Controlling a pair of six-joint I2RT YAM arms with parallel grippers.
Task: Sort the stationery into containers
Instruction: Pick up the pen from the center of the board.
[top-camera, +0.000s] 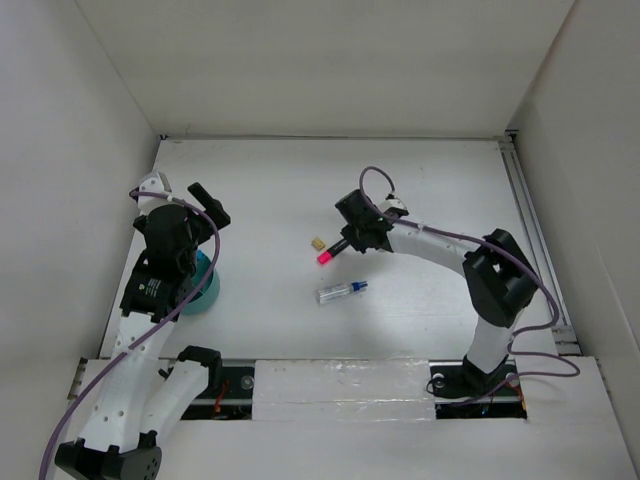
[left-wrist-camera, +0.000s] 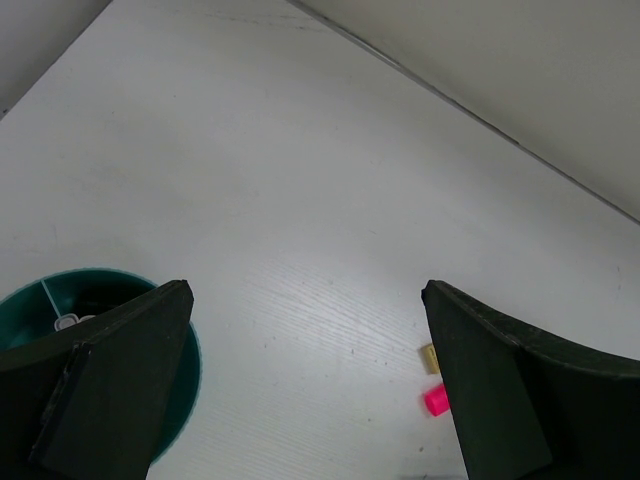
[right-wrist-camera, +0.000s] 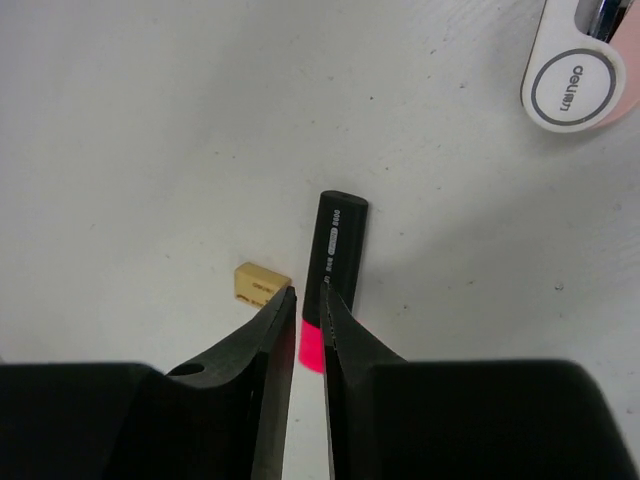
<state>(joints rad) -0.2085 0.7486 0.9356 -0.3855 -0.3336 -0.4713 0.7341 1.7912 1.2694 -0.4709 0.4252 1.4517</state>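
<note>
Right end effector (right-wrist-camera: 308, 293) nearly shut but empty above pink-ended marker (right-wrist-camera: 341, 240); eraser (right-wrist-camera: 262, 282) just beside its tips. Pick step, likely. Next: grip marker, for the cup (left-wrist-camera: 100, 274) by the wide-open left end effector (left-wrist-camera: 305, 292).

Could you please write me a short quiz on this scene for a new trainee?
1. True or false: the left gripper is open.
2. The right gripper holds: A) the eraser, B) the pink-ended marker, C) nothing?
3. Fill in: in the top view, the teal cup sits partly under the ___ arm.
Key: 1 true; 2 C; 3 left.
</note>
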